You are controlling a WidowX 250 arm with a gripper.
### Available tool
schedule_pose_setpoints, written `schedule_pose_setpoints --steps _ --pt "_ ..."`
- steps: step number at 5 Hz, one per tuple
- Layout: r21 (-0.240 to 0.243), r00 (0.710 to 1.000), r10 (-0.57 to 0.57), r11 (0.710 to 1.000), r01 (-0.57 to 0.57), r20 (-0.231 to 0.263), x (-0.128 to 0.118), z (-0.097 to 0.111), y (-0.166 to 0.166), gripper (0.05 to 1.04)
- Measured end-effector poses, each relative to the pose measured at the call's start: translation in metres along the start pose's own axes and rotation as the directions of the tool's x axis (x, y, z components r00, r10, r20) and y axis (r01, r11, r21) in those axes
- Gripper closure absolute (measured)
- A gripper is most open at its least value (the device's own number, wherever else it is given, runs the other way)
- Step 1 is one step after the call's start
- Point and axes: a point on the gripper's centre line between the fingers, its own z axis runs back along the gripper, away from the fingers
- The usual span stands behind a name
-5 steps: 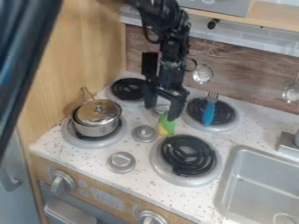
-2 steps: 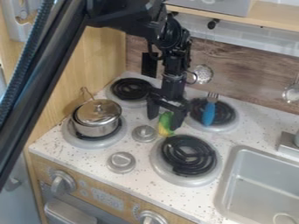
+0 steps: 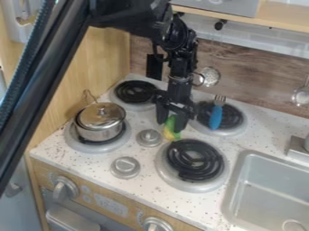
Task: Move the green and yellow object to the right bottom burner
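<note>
The fingers (image 3: 170, 125), part-open, are set astride the green and yellow object (image 3: 171, 131), seemingly ungripped; centred closure is needed before transfer to the five-o'clock burner (image 3: 194, 166).

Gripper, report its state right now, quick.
Gripper: down at the green and yellow object; whether it is open or closed on it cannot be told.

Above the white speckled counter (image 3: 91, 163), the black gripper (image 3: 170, 125) hangs down at the green and yellow object (image 3: 171, 134), which is just beyond the near right black coil burner (image 3: 192, 161), while a lidded silver metal pot (image 3: 101, 131) stands on the near left burner (image 3: 80, 145) and a blue-handled fork (image 3: 215, 117) lies on the far right one.
</note>
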Motion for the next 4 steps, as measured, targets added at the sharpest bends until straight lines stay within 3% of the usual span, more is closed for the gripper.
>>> schedule_pose_setpoints --steps 1,2,3,4 --pt "0.005 1.000 -0.010 1.000 0.010 0.024 -0.006 0.003 -0.001 0.472" --pt "0.012 0.994 -0.027 1.000 0.026 0.104 -0.014 0.033 -0.004 0.473" --pt "-0.024 0.980 -0.086 0.996 0.092 0.181 -0.027 0.059 -0.017 0.473" --pt "-0.032 0.975 -0.138 0.989 0.145 0.176 -0.036 0.060 -0.025 0.473"
